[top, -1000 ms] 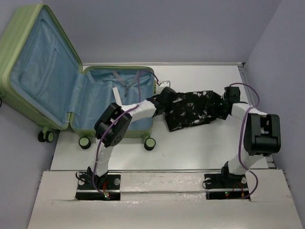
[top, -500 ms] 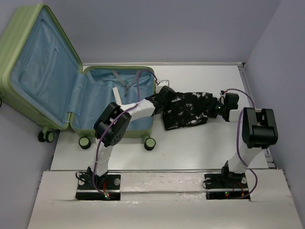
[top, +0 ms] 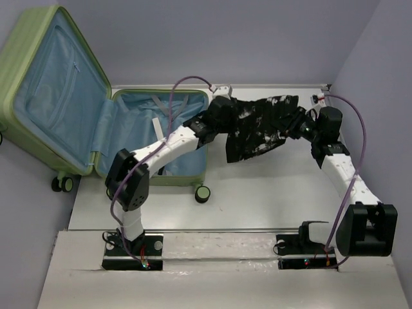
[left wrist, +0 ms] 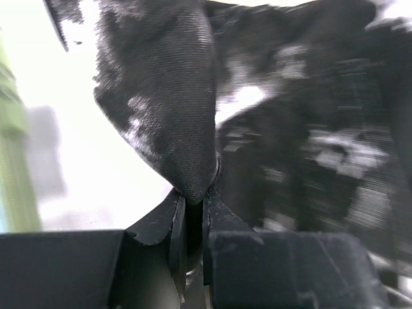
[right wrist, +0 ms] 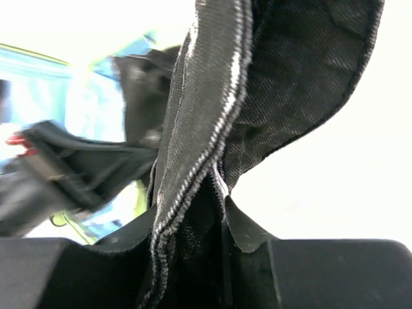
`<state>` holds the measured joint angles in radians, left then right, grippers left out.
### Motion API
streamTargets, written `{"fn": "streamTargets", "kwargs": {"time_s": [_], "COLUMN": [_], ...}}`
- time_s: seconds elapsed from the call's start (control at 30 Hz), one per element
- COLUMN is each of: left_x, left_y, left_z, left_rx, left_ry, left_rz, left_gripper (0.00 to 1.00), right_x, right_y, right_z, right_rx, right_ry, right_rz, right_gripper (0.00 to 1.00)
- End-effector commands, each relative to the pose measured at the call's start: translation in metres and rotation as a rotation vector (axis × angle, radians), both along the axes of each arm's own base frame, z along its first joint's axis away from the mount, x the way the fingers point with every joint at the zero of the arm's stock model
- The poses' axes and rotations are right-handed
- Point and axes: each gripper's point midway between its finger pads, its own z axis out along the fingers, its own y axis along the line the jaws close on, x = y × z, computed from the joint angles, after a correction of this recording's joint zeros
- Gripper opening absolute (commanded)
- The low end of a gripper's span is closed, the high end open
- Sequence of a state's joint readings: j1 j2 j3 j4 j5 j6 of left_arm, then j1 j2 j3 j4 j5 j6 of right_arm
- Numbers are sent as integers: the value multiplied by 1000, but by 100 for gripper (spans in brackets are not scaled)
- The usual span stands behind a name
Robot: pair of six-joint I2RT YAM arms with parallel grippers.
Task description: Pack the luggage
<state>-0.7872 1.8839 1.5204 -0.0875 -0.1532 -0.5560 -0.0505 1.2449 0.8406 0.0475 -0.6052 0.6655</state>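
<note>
Where the white table (top: pixel 270 193) fills the lower middle of the top view, pale lilac walls (top: pixel 257 38) close it in at the upper edge and the right. The luggage (top: pixel 58 96) sits in the upper left of the frame, lying open: its lid leans up against the corner, while its base rests flat on the table, blue lining up, with black wheels (top: pixel 202 193) along its lower edge.

The left gripper (top: pixel 215 116) sits just at the right rim of the luggage base, and the right gripper (top: pixel 308 129) is well off to the right of it, near the right wall. Between them hangs a black garment (top: pixel 257 129) with white speckles, stretched across the upper centre, its lower folds sagging toward the table.

In the left wrist view the left gripper (left wrist: pixel 193 206) has its fingers pinched tight on a fold of the garment (left wrist: pixel 167 96), with a green strip of the luggage (left wrist: pixel 9 161) at the left edge. In the right wrist view the right gripper (right wrist: pixel 215 193) is clamped on a white-stitched hem of the garment (right wrist: pixel 212 96), and the blue lining (right wrist: pixel 38 96) shows blurred at the left. The cloth hides the middle of both wrist views.

A purple cable (top: pixel 187 84) loops above the luggage base.
</note>
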Motion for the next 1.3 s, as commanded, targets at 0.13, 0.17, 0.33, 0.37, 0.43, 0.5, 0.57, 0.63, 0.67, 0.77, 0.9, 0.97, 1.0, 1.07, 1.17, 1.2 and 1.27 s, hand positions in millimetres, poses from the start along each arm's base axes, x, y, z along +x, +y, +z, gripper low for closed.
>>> {"fn": "streamTargets", "kwargs": {"time_s": [0.13,0.17,0.33,0.37,0.43,0.5,0.57,0.63,0.67,0.77,0.9,0.97,1.0,1.07,1.17,1.2,1.27], "left_x": [14,16,28,28,33,33,27,11,3,-42,-88,-123,-137,-175,-215,-223,-239], "left_y": [139,159,306,324,363,393,401,396,393,385,400,422,431,458,485,489,502], "left_z": [205,203,177,169,138,115,117,148,161,217,225,222,219,203,176,171,161], "left_rx": [-232,-221,-113,-95,-25,35,79,37,23,-27,-19,3,18,78,142,151,211], "left_ry": [-305,-304,-300,-291,-226,-131,-130,-221,-258,-397,-429,-463,-470,-473,-492,-494,-489], "left_rz": [210,251,568,610,712,773,798,784,779,788,861,967,1017,1156,1308,1336,1413], "left_gripper": [6,6,6,6,41,77,96,99,99,99,95,90,90,86,86,86,86], "right_x": [11,17,46,50,55,45,52,57,56,48,36,25,22,8,-6,-7,-11], "right_y": [136,149,259,275,323,340,345,343,342,344,345,348,348,346,329,324,306], "right_z": [93,95,90,83,52,9,-15,-25,-27,-19,6,27,35,57,79,94,84], "right_rx": [25,33,77,81,85,-8,-141,-183,-189,-198,-199,-181,-173,-167,-187,-191,-260], "right_ry": [-148,-143,-105,-89,-17,117,104,111,113,94,39,-3,-20,-66,-119,-157,-166], "right_rz": [258,264,394,407,482,531,519,512,512,538,576,614,625,655,646,632,597], "right_gripper": [7,7,7,7,38,73,95,99,99,98,95,95,95,95,95,95,96]}}
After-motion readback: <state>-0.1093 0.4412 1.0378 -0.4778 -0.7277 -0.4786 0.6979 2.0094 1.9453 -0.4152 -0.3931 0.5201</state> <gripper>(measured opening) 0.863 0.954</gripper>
